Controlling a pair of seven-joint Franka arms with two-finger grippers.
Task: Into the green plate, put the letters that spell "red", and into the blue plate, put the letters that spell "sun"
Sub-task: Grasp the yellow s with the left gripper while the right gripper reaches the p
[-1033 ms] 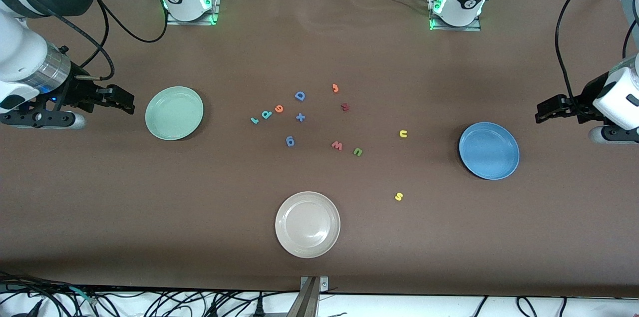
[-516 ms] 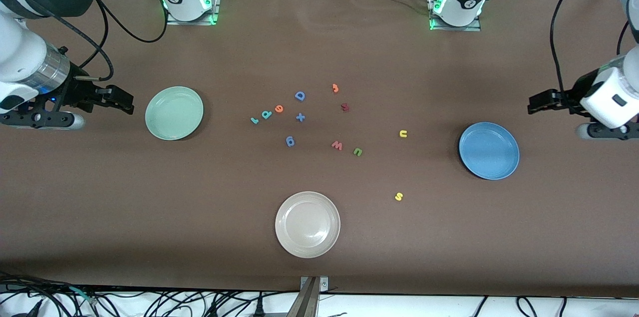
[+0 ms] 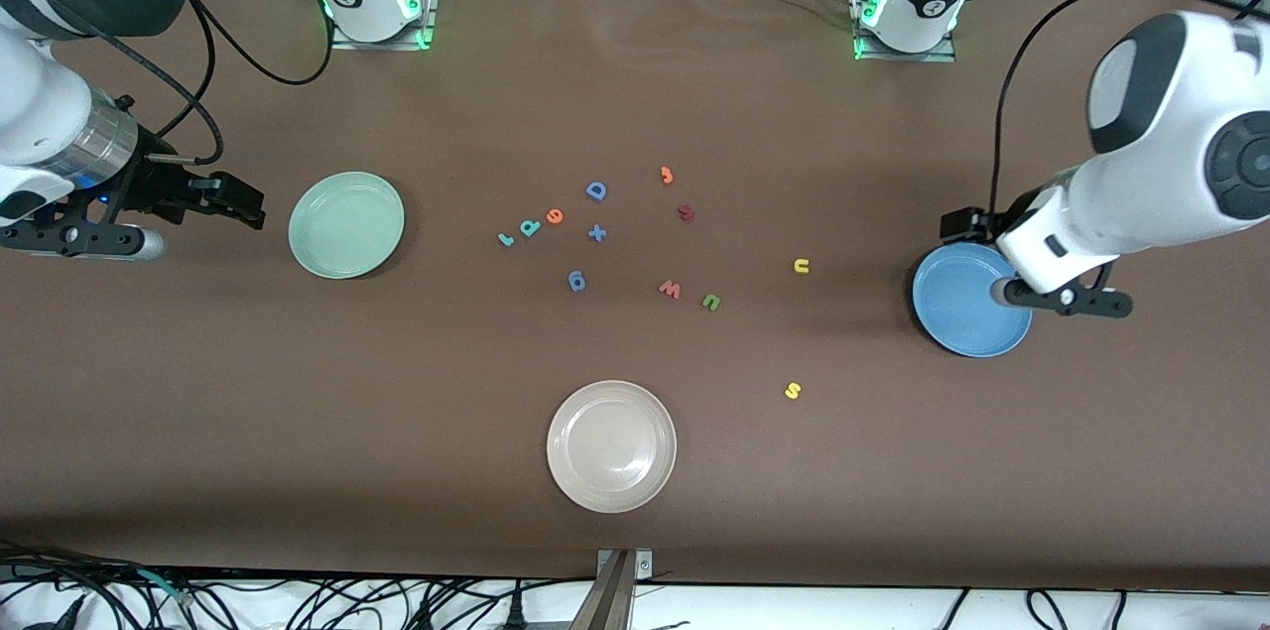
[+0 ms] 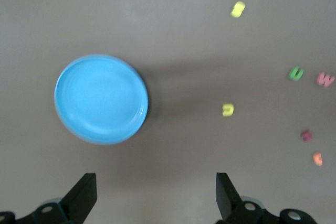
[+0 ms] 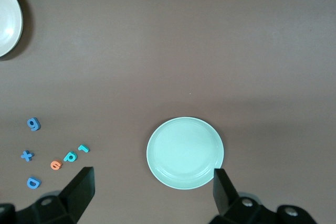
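Fingers: left gripper (image 3: 960, 225) and right gripper (image 3: 243, 201) apart, empty. Yellow s (image 3: 792, 391), centre-right: likely light, soft foam; pinch across edges.

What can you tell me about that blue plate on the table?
The blue plate is round, mid-blue and smooth, with a shallow raised rim and a slight sheen. It lies flat and upright on the brown table toward the left arm's end, with nothing in it. The left arm's wrist hangs above its edge and hides part of it in the front view; nothing touches it. The nearest letter is a yellow arch.
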